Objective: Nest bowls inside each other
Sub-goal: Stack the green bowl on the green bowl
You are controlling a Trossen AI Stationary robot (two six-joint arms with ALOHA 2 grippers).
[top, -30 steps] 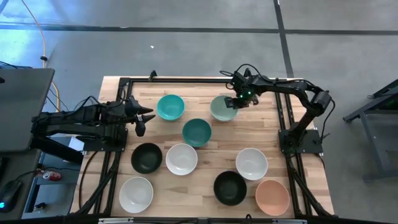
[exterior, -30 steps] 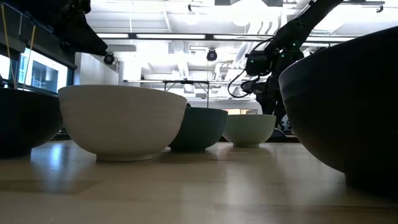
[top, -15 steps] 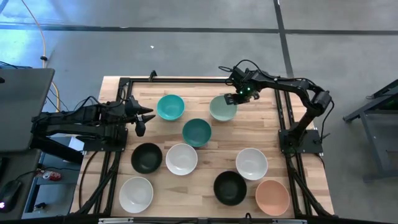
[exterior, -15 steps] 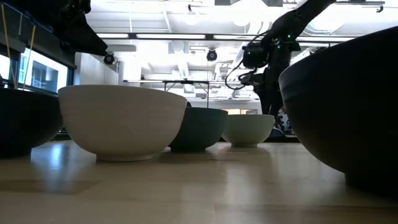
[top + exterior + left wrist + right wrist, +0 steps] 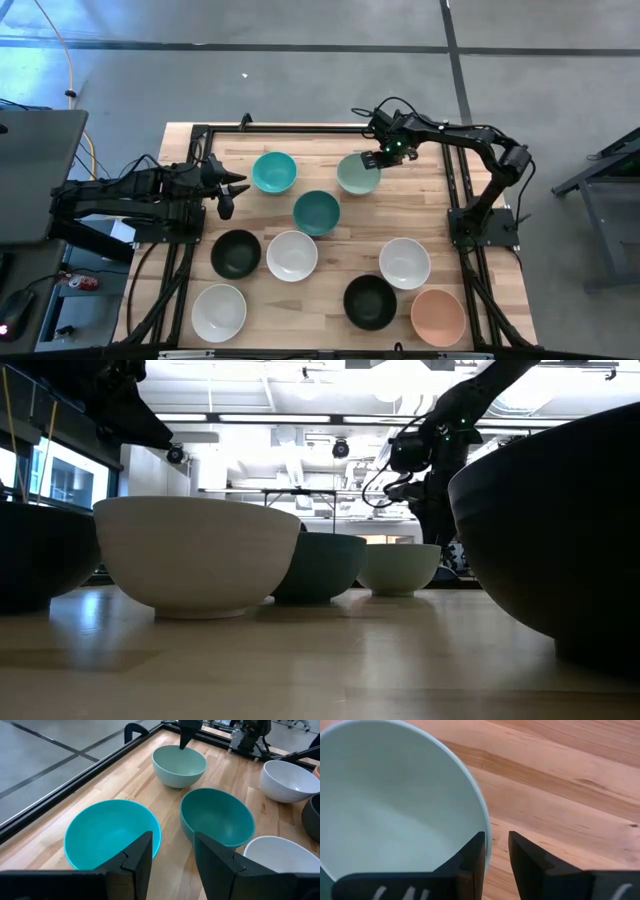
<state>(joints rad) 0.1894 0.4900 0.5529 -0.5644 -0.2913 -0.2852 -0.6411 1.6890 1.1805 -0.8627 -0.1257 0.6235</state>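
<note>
Where the right gripper [image 5: 368, 160] reaches over the far side of the table [image 5: 420, 215], you find it at the rim of the mint bowl [image 5: 356, 176]. Its wrist view shows one finger inside the rim and one outside, the gap narrow, with the bowl wall [image 5: 395, 815] between them. Note the bowl's smooth, pale green interior and thin rim; it sits upright on the wood.

Locate the other bowls as follows. The light teal bowl [image 5: 273, 171] stands near the far left; the darker teal bowl [image 5: 316, 212] lies between it and the mint bowl, slightly nearer the front. A black bowl [image 5: 236, 253] and a white bowl [image 5: 292, 254] sit side by side at mid-table. A second white bowl [image 5: 404, 262] stands to the right. Along the front edge you see a white bowl [image 5: 219, 311], a black bowl [image 5: 369, 301] and the pink bowl [image 5: 438, 315]. All stand apart, none nested.

The left gripper [image 5: 226, 191] waits at the left edge, fingers spread, empty.
</note>
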